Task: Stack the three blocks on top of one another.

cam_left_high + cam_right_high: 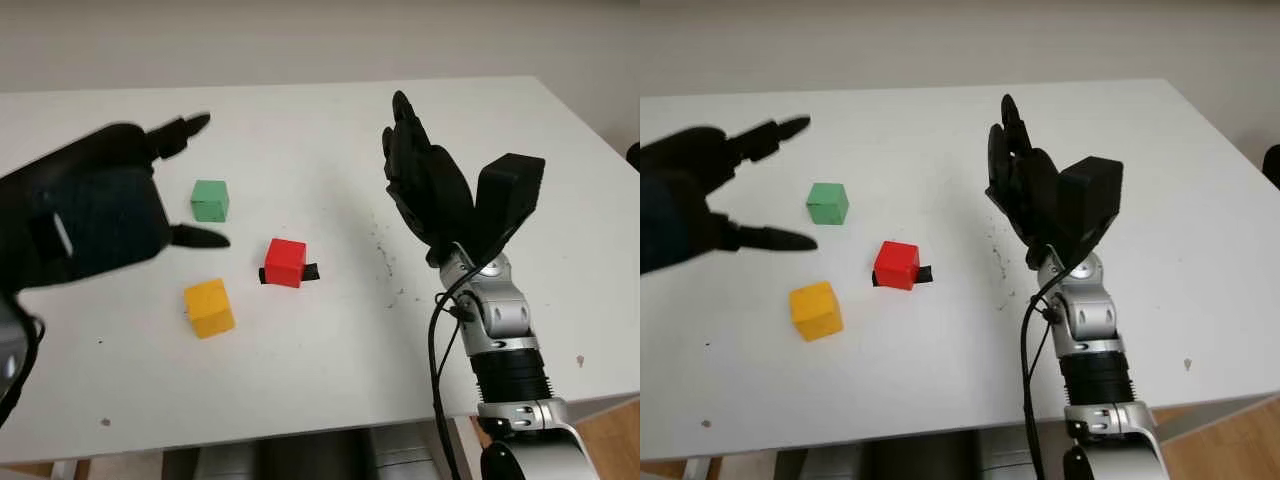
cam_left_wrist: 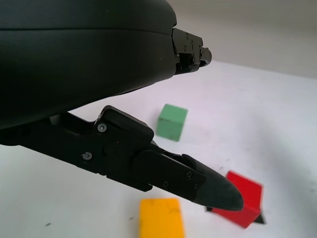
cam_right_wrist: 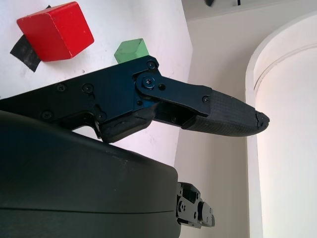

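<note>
On a white desk (image 1: 300, 380), three blocks sit apart and unstacked: the green block (image 1: 210, 200) farthest from the robot, the red block (image 1: 286, 262) nearer and to its right, the yellow block (image 1: 209, 307) nearest, toward the left. None touches another, so by the look of it no part of the stack has been built; all three placements remain to be done.

The left hand (image 1: 95, 215) hovers above the desk at the left, open and holding nothing, one finger reaching past the green block's far side and another pointing toward the gap between green and red. It looks to be heading for the yellow block, though that is a judgement only. The right hand (image 1: 430, 185) is raised at the right of the desk, well apart from the blocks, open and empty, fingers pointing up and away.

From the head views, a small black scrap (image 1: 310, 272) peeks out from under the red block on both sides. The left wrist view adds the close angle: one finger (image 2: 198, 183) crosses in front of the yellow and red blocks, with the green block beyond the open span. The right wrist view shows a finger (image 3: 223, 114) against the far wall, with red and green blocks behind the hand.
</note>
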### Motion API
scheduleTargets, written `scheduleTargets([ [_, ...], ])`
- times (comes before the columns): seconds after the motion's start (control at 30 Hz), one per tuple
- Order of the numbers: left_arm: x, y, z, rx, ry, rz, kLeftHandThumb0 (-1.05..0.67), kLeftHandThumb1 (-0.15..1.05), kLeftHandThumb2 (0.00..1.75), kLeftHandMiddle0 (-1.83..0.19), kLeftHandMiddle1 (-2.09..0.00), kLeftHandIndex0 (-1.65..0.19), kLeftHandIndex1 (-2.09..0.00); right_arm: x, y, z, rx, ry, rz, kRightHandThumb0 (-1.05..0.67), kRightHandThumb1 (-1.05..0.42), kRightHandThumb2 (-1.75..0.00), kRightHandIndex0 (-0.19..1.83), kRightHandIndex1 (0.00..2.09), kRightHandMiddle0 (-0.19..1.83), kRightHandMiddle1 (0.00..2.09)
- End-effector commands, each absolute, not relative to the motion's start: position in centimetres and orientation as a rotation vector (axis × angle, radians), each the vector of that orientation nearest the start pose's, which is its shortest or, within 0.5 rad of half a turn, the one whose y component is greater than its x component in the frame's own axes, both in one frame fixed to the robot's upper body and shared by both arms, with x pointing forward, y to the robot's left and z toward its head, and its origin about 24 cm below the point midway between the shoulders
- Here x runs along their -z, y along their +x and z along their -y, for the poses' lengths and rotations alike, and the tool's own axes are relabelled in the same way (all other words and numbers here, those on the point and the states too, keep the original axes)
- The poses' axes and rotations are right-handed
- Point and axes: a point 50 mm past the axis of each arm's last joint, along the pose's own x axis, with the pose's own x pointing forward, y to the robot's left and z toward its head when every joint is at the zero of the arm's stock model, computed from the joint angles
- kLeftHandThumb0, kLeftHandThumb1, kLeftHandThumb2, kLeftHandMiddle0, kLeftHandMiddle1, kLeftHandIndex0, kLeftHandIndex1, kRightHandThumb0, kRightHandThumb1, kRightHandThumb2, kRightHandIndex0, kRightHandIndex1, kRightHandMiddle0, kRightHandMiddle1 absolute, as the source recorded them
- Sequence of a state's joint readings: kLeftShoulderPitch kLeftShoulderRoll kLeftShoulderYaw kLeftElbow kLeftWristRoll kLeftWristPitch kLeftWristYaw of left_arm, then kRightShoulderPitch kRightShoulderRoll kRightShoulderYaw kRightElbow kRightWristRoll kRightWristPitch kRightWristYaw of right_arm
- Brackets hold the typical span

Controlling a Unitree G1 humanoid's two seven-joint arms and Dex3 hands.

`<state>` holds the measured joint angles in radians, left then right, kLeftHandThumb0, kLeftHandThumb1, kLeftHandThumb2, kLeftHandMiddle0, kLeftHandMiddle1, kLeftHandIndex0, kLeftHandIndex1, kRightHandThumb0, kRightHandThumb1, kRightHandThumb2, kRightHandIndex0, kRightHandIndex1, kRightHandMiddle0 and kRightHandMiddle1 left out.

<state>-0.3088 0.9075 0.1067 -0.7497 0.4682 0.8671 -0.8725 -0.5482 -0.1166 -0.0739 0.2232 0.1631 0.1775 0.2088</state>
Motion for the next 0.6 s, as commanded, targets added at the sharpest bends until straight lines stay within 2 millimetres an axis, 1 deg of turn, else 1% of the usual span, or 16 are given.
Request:
scheduleTargets([
  [0.0,-25.0,21.8,-22.2,0.202,1.178,-0.11,-0.85,1.01,0.06,0.02,-0.06,-0.06,-0.09,-14.3,34.9,13.8,-0.278,0.041,0.175,-0.84,-1.05,-0.72,-0.19,0.0,-0.19,0.0],
  [0.23,-22.1,21.1,-22.0,0.309,1.212,-0.235,-0.91,1.01,0.06,0.06,-0.04,-0.04,-0.06,-14.4,35.1,14.0,-0.264,0.042,0.173,-0.83,-1.05,-0.72,-0.19,0.0,-0.19,0.0],
  [0.4,-20.6,20.6,-21.8,0.336,1.203,-0.272,-0.85,0.99,0.05,0.06,-0.05,-0.04,-0.05,-14.5,35.1,14.1,-0.262,0.032,0.174,-0.82,-1.05,-0.74,-0.19,0.0,-0.19,0.0],
  [0.57,-19.6,20.6,-21.7,0.319,1.21,-0.28,-0.84,0.99,0.05,0.08,-0.05,-0.02,-0.05,-14.5,35.0,14.2,-0.266,0.036,0.17,-0.83,-1.05,-0.73,-0.19,0.0,-0.19,0.0],
])
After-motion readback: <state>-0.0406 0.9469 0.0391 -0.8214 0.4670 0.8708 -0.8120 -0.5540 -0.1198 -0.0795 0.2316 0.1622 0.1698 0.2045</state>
